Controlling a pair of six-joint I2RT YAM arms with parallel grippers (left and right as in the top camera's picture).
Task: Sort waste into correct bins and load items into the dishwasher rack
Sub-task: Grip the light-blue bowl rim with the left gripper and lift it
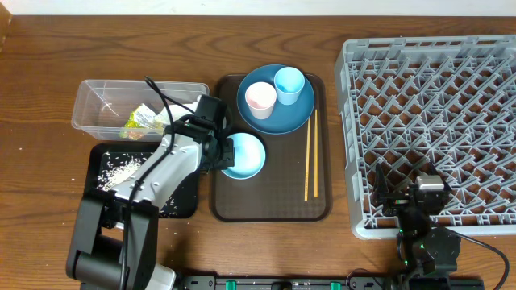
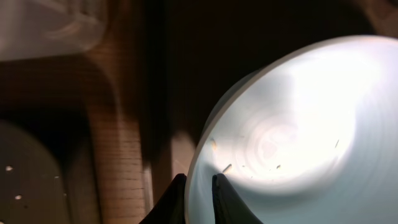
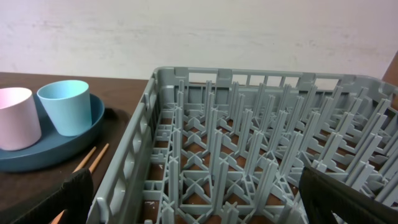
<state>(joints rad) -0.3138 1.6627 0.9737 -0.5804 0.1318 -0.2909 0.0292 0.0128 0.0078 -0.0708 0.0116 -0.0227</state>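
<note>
My left gripper (image 2: 198, 191) is clamped on the rim of the light-blue round bowl (image 1: 248, 158), which sits on the brown rectangular serving tray (image 1: 274, 205); my right gripper (image 3: 196, 193) hangs spread wide over the grey plastic lattice dishwasher rack (image 1: 435, 105).

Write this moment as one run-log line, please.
left pincer: shut on bowl rim | right pincer: open, above rack | rack: no dishes | plate, pink cup, blue cup, chopsticks: on tray
</note>
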